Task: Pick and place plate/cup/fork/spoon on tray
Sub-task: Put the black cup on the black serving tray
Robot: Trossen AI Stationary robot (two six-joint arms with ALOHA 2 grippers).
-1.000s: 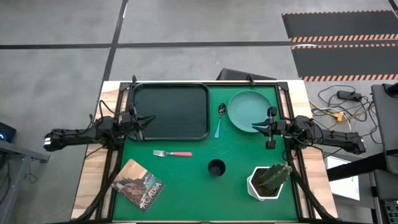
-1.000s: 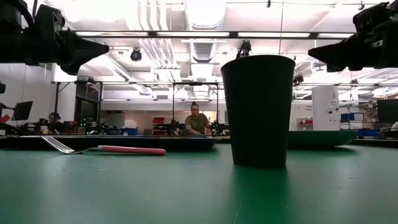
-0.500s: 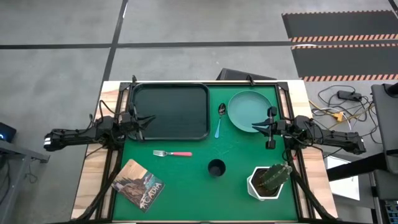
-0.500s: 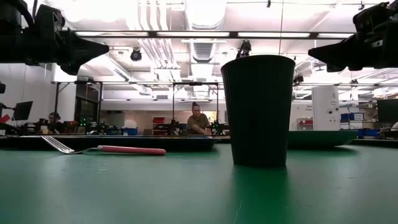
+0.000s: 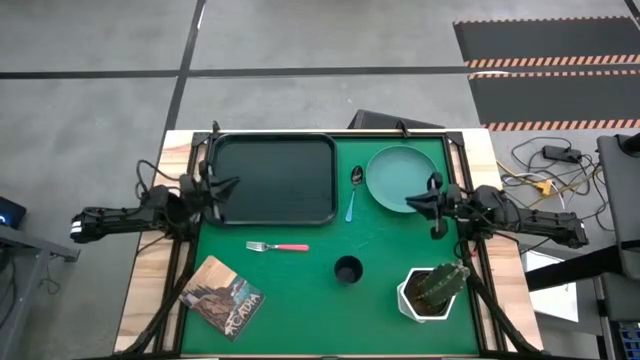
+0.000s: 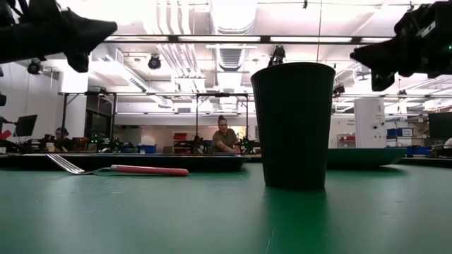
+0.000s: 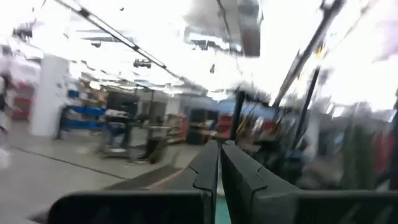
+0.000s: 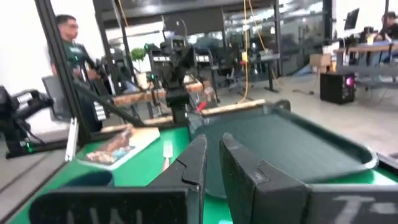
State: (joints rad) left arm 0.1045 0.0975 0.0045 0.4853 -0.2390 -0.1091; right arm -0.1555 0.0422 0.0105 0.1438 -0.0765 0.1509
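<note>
The black tray (image 5: 272,178) lies at the far left of the green mat, and the teal plate (image 5: 398,176) lies flat at the far right. Between them lies the blue-handled spoon (image 5: 353,192). The pink-handled fork (image 5: 277,247) lies flat nearer the front edge than the tray. The black cup (image 5: 347,270) stands upright near the middle, large in the low view (image 6: 293,123). My left gripper (image 5: 236,183) hangs shut above the tray's left rim, tipped upward (image 6: 113,28). My right gripper (image 5: 408,200) hangs slightly open above the plate's right edge (image 6: 353,51), holding nothing.
A white pot with a green plant (image 5: 432,290) stands at the near right. A printed card (image 5: 222,297) lies at the near left. Black frame bars run along both side edges of the table. People sit at benches in the room beyond (image 6: 224,137).
My left gripper has risen a little, tipped its fingers upward and drawn back slightly toward the table's left edge. My right gripper has rolled about its own axis without leaving its place. The left is shut, the right slightly open, and nothing on the table has moved.
</note>
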